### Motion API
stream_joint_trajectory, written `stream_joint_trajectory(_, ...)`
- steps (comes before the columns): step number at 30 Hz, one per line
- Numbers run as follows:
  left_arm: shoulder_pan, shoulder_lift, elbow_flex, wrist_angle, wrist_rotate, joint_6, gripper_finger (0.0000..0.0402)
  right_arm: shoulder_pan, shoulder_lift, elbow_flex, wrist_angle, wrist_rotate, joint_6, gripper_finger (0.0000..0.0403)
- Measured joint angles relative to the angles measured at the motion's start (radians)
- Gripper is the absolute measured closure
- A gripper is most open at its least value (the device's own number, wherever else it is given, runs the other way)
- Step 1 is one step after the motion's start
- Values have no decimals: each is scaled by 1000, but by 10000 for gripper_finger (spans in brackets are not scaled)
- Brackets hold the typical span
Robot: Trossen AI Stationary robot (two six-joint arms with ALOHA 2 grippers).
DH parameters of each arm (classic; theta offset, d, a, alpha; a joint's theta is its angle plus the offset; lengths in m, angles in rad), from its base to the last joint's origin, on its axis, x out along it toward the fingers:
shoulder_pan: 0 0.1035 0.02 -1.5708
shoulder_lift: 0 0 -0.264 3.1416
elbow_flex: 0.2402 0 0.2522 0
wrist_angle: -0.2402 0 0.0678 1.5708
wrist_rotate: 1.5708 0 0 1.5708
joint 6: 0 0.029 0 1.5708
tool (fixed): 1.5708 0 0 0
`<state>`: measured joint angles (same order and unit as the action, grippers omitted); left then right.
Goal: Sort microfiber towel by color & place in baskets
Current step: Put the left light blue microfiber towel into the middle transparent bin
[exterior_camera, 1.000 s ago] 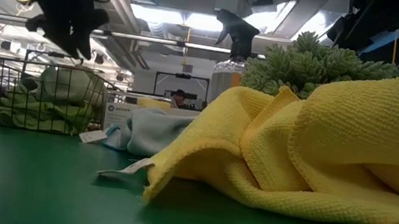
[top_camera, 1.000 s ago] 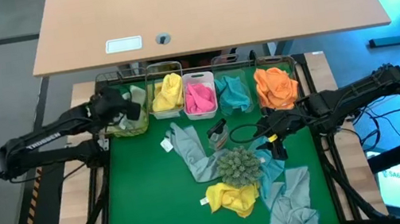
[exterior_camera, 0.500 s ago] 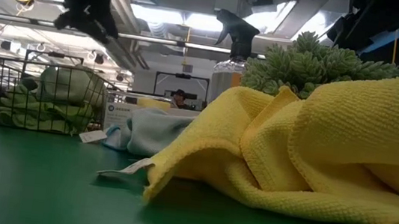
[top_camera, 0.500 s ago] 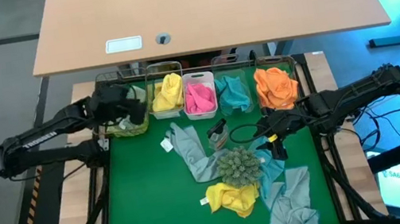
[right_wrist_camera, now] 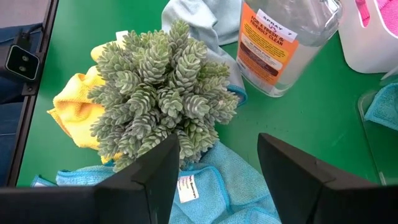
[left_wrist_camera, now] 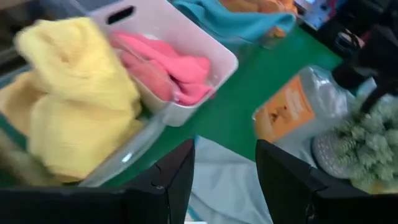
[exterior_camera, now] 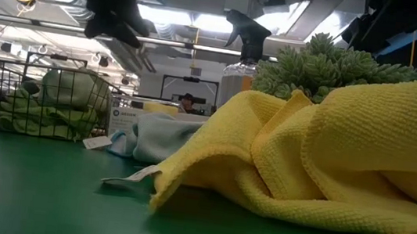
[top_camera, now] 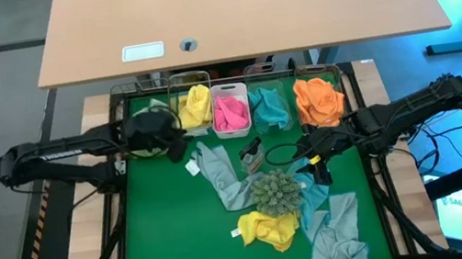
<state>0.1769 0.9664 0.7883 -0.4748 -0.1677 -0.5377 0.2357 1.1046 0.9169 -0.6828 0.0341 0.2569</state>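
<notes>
baskets (top_camera: pixel 231 111) run in a left-right row – each long axis pointing front-to-back; left gripper (top_camera: pixel 179 142) part open, empty.

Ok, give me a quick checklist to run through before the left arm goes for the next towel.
1. Left end effector open and empty: ok.
2. Left end effector clear of the baskets: ok, it hangs past the yellow basket over the grey towel.
3. Right end effector open, parked out of the way: ok, it hangs over the blue towel.
4. Loose towels left to sort: not ok, the grey towel, a yellow towel and a blue towel lie on the mat.
5. Spray bottle out of the way: cannot tell.
</notes>
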Motion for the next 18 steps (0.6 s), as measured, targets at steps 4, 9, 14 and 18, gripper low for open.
stream_joint_trajectory(4, -59, 48, 0, 38, 7, 0, 238, 0, 0, 0, 0, 0, 0, 188)
stream_joint_trajectory(9, -122, 98, 0, 88, 6, 1, 238, 0, 0, 0, 0, 0, 0, 188)
stream_joint_trajectory(14, -165, 139, 0, 135, 6, 0, 238, 0, 0, 0, 0, 0, 0, 188)
stream_joint_trajectory(18, -195, 174, 0, 174, 6, 0, 238, 0, 0, 0, 0, 0, 1, 188)
